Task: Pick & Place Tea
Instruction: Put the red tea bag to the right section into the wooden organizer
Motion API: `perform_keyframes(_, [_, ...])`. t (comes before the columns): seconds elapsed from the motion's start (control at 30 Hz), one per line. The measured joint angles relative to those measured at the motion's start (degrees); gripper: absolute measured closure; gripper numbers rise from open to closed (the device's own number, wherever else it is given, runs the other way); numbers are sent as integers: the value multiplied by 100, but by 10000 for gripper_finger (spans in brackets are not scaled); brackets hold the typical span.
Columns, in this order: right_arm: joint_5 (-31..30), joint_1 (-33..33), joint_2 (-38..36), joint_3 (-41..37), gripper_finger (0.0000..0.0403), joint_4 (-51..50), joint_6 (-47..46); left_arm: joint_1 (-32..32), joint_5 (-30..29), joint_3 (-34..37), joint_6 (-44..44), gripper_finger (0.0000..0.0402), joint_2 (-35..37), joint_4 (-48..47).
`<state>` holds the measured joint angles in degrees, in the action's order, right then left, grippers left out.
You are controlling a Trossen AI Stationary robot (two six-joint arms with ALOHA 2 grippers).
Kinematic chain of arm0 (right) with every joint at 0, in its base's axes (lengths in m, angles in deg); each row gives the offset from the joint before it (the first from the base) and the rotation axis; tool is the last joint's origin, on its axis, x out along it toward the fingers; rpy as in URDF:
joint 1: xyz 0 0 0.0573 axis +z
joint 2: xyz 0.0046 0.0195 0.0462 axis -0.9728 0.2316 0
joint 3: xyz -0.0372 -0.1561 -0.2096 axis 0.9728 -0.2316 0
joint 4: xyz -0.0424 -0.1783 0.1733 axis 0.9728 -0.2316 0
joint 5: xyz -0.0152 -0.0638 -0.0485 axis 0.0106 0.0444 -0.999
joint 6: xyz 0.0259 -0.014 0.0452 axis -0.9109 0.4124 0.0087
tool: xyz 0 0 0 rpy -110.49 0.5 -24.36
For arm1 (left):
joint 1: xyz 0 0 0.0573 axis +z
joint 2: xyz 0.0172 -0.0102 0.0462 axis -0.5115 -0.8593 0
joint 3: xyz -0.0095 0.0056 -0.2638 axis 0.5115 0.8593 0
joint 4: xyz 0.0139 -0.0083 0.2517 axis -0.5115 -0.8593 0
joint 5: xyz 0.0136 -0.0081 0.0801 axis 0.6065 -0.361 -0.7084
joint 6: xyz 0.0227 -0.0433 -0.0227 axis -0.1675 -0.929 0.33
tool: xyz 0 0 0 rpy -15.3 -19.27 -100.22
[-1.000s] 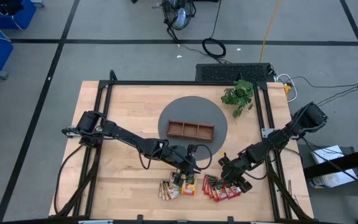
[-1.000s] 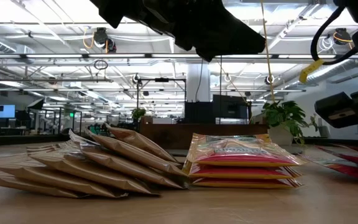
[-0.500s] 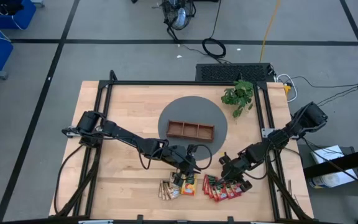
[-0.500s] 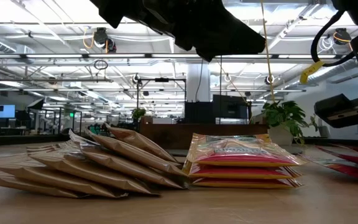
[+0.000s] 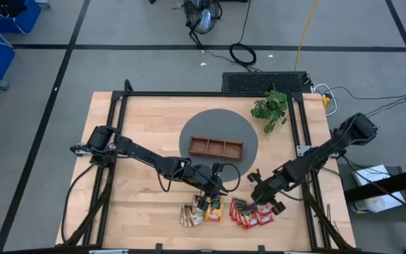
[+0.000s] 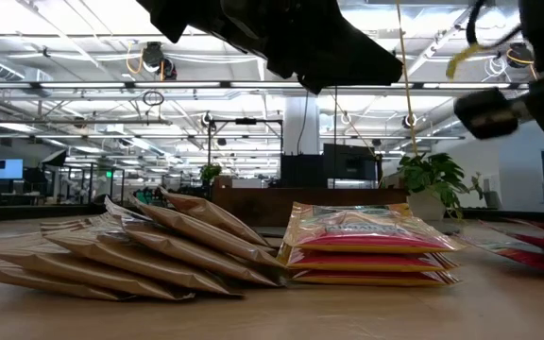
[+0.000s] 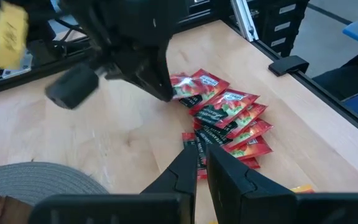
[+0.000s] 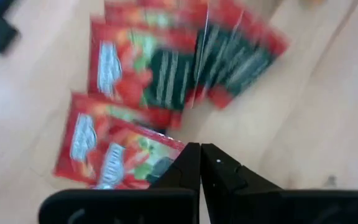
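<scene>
High view, looking straight down on a wooden table (image 5: 132, 120) with two dark robot arms. At the table's middle lies a round grey mat (image 5: 218, 120), and on it a brown wooden tray (image 5: 216, 147) with three compartments. A green leafy plant (image 5: 271, 107) stands near the far right corner.

All the tea lies along the near edge of the table, well apart from the tray. From left to right: a fan of green-and-tan sachets (image 6: 149, 250), a small stack of orange sachets (image 6: 371, 247) just beside it, then a spread of red sachets (image 7: 225, 118).

The left arm reaches from the table's left side, stretched low and diagonally toward the near edge. The left gripper (image 5: 210, 197) hangs above the orange stack and the tan fan; its fingers stand almost together with a thin gap, holding nothing.

The right arm comes in from the right edge, bent at the elbow, angled down toward the red spread. The right gripper (image 5: 265, 202) sits over the far edge of the red sachets. In the right wrist view its fingers (image 8: 190, 163) are pressed together above them. Whether a sachet is pinched between them cannot be told.
</scene>
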<state>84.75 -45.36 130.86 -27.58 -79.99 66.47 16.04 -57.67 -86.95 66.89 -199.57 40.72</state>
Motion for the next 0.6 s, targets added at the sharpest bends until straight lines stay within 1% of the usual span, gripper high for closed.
perform_keyframes(0.17, [-199, 0, -142, 269, 403, -191, 146, 0, 0, 0, -17, 360, 0, -43])
perform_keyframes(0.33, [-841, -50, -172, 625, 403, -633, 183, 1, 14, 4, -1, 360, 57, -299])
perform_keyframes(0.5, [-1778, -148, -172, 801, 403, -678, 240, -4, 227, 4, -238, 360, 109, -199])
perform_keyframes(0.57, [-1981, -200, -170, 871, 403, -702, 277, -4, 143, 4, -242, 359, 109, -175])
perform_keyframes(0.6, [-2068, -220, -170, 906, 403, -707, 299, -6, -8, 4, -242, 356, 109, -153])
